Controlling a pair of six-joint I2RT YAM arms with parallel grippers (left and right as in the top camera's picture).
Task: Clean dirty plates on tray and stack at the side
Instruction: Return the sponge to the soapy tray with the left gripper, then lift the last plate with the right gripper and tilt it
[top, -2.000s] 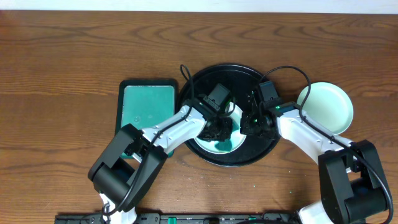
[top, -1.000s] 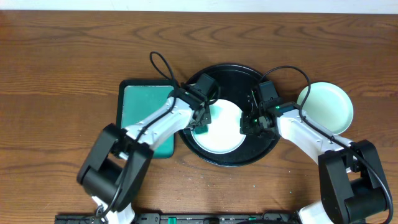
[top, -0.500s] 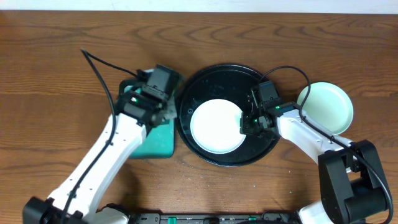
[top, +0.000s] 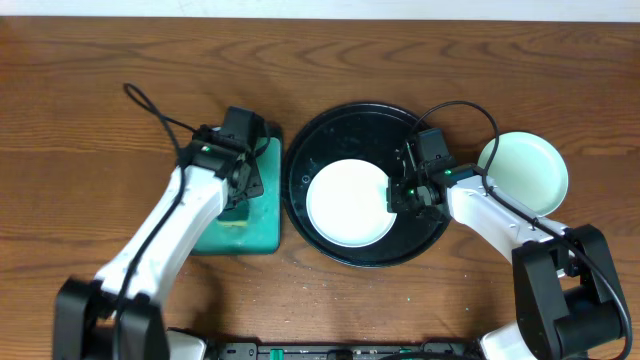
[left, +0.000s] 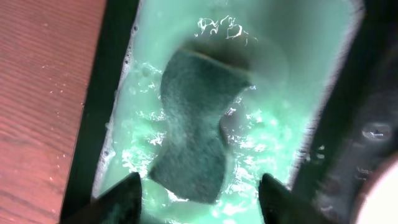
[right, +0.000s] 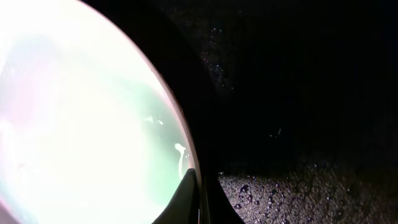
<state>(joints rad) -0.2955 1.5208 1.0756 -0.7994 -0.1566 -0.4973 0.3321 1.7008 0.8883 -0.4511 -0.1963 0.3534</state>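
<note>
Left claw (left: 202, 186) gapes above sponge (left: 199, 118), hidden from overhead.

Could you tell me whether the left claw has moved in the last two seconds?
Yes. The left claw went left, from the round white plate on the glossy black round tray to the rectangular teal tray, open above the dark sponge.

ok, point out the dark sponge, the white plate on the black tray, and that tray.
dark green sponge (left: 196, 134), left wrist view, its middle.
small round white plate (top: 345, 205), overhead view, its centre.
large round glossy black tray (top: 350, 125), overhead view, bare far part.
</note>
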